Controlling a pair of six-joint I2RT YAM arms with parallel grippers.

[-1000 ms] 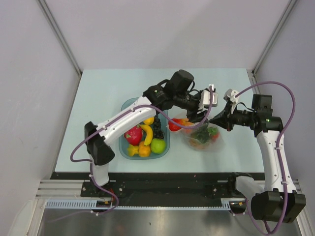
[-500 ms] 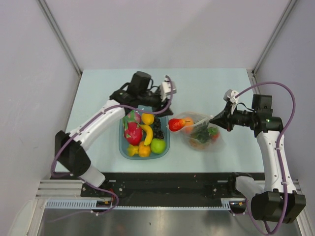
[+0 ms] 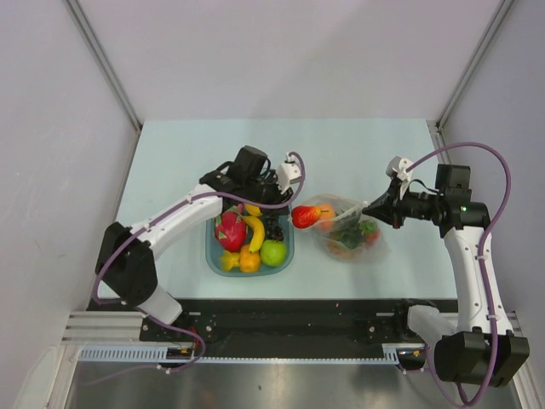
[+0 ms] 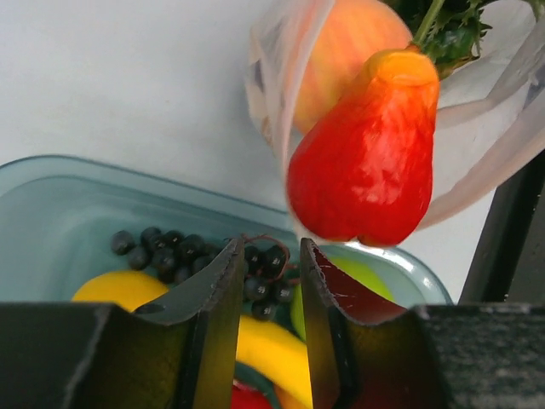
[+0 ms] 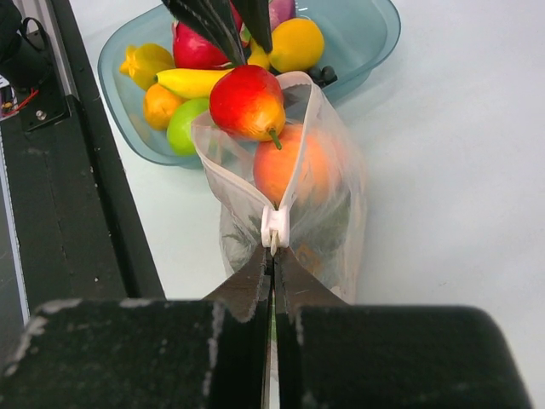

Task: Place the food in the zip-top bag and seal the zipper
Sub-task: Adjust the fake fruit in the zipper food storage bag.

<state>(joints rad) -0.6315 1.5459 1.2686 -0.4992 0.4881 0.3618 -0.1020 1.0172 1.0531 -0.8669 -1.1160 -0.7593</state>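
- Left pincer [image 4: 268, 249]: fingers slightly parted, empty, above tray [image 4: 51, 183].
- Right pincer [image 5: 273, 253]: closed on zipper [image 5: 274, 228] of bag [image 5: 341, 213].
- Red fruit [image 5: 247, 100] sits on bag's mouth rim.

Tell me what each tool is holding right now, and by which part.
Right tool pinches the zip-top bag by its white zipper slider. Left tool holds nothing; its fingers stand slightly apart, empty, over the tray.

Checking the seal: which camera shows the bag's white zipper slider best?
Right wrist: the slider is centred and close, pinched by the right gripper. From the top it is too small to make out; the left wrist shows only the bag mouth.
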